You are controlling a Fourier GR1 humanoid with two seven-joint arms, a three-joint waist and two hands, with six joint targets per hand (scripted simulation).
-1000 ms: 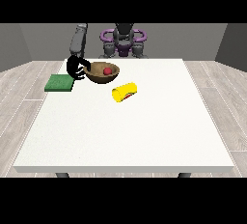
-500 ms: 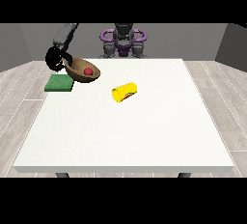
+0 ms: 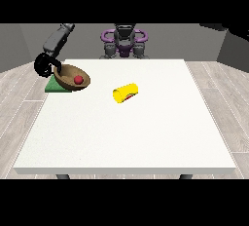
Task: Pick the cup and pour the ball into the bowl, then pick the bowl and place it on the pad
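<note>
Bowl (image 3: 72, 78) transfer, late stage. The brown bowl is shown tilted over the green pad (image 3: 54, 87) at the table's (image 3: 126, 137) far corner on the view's left, and it is gripped at its rim by the hand at the view's left (image 3: 44, 65), whose dark fingers are curled round the bowl's edge. The red ball (image 3: 78, 80) is seen inside the bowl, so the pouring step is judged complete. The yellow cup (image 3: 126, 93) is left lying on its side near the table's middle, well apart from the bowl, with its open end turned toward the camera. Whether the bowl's base is already touching the pad cannot be told. What is judged to remain is the levelling and setting down of the bowl on the pad, followed by its release. The other hand is partly seen at the top right edge of this view.
</note>
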